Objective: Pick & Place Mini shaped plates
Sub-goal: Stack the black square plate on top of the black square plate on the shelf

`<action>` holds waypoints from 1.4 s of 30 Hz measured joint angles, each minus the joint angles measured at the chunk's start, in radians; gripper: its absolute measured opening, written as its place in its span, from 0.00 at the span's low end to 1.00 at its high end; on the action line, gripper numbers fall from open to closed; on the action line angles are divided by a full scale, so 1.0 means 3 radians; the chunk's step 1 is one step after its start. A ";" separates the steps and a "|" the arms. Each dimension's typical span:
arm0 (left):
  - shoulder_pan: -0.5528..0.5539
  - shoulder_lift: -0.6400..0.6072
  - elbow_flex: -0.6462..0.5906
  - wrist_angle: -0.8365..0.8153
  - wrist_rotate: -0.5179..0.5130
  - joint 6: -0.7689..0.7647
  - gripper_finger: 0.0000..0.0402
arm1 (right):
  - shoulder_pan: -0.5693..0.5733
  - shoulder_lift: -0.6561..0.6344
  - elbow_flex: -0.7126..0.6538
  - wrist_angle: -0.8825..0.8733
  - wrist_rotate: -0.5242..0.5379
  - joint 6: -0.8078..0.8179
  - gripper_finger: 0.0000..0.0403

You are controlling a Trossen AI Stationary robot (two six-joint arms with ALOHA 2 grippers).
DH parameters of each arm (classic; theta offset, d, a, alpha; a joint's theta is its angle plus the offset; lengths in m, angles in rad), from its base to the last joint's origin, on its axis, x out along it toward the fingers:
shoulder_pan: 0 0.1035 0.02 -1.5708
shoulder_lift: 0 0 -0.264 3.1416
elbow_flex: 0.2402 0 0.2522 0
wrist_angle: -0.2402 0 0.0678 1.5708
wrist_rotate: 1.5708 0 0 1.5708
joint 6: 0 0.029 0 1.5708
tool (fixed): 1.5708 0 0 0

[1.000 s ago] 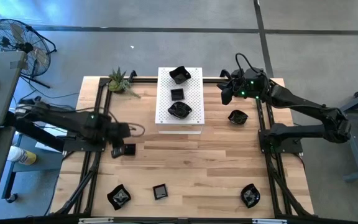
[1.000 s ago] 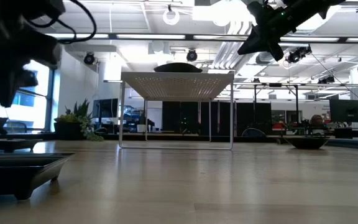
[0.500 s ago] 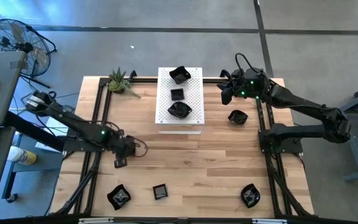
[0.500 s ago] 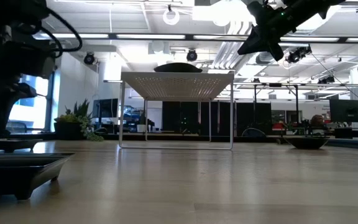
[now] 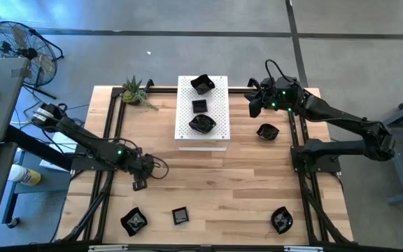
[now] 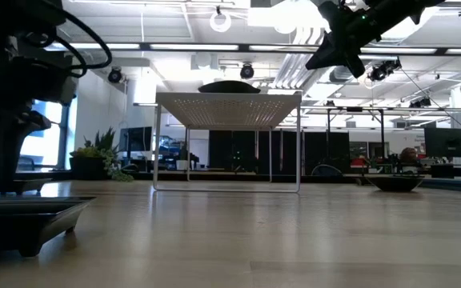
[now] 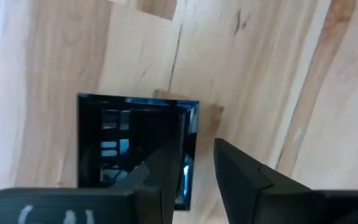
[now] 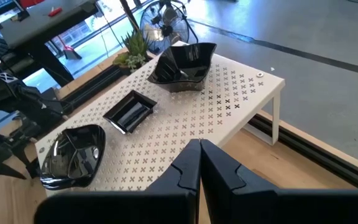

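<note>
Glossy black square plate [image 7: 135, 146]

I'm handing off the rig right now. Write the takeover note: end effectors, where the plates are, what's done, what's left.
Left end effector: low over the small square plate on the table's left side, one finger over the plate's rim, fingers slightly apart, plate not lifted.
Right end effector: shut, empty, waiting above the table's far right, beside the white board.
Done: three plates on the board.
Left: the square plate, one by the right arm, three along the near edge.
</note>
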 joint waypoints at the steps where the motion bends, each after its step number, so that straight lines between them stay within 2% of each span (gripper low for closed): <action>1: 0.0000 0.0002 0.0000 -0.0016 0.0008 0.0000 0.25 | 0.0000 0.0000 0.0000 0.0001 0.0001 -0.0002 0.01; 16: 0.0000 0.0001 0.0051 -0.0292 -0.0081 -0.0099 0.24 | 0.0000 0.0000 0.0000 0.0002 0.0004 -0.0026 0.01; 25: 0.0000 0.0001 0.0050 -0.0292 -0.0079 -0.0095 0.02 | 0.0000 0.0000 0.0000 0.0001 0.0004 -0.0027 0.01; 30: 0.0000 0.0001 0.0054 -0.0300 -0.0044 -0.0087 0.01 | 0.0001 0.0000 0.0000 0.0001 0.0005 -0.0089 0.01; 35: 0.0000 0.0001 0.0290 -0.0523 -0.0066 0.0016 0.00 | 0.0000 0.0000 0.0000 0.0001 0.0004 -0.0091 0.01; 42: 0.0003 0.0001 0.0791 -0.1001 -0.0269 0.0253 0.00 | 0.0000 0.0000 0.0000 0.0001 0.0005 -0.0119 0.00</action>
